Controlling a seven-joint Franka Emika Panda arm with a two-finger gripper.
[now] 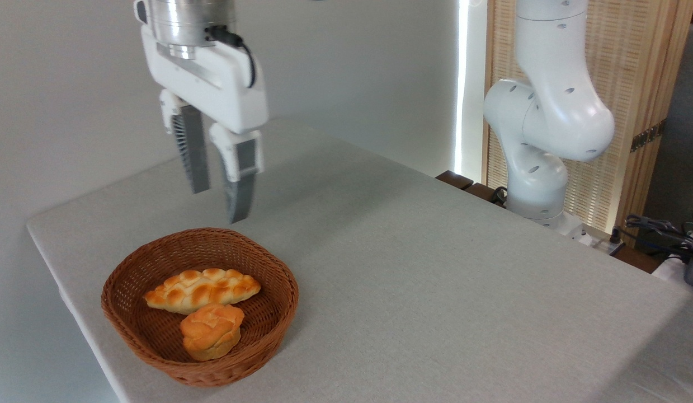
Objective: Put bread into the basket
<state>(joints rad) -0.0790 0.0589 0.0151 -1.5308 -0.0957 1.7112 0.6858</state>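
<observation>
We see the bread [202, 290] lying flat inside the basket [279, 313], across its middle, long axis running left-right, lattice top up. Just in front of the bread, also in the basket, sits a bun [212, 331]; its upper edge looks to touch the bread's front side, though we can't be sure from this angle. The basket rests on the table [435, 268] near its front-left corner.

The gripper [216, 201] hangs in the air above and behind the basket, over its far rim, well clear of the bread. Fingers point down, spread apart with a plain gap between them, nothing held. A black cable [240, 47] runs along the gripper body below the metal wrist flange.

Right of the basket, well apart, we see the arm's base [539, 173] at the table's far edge, with a slatted wood screen [626, 84] behind it.
</observation>
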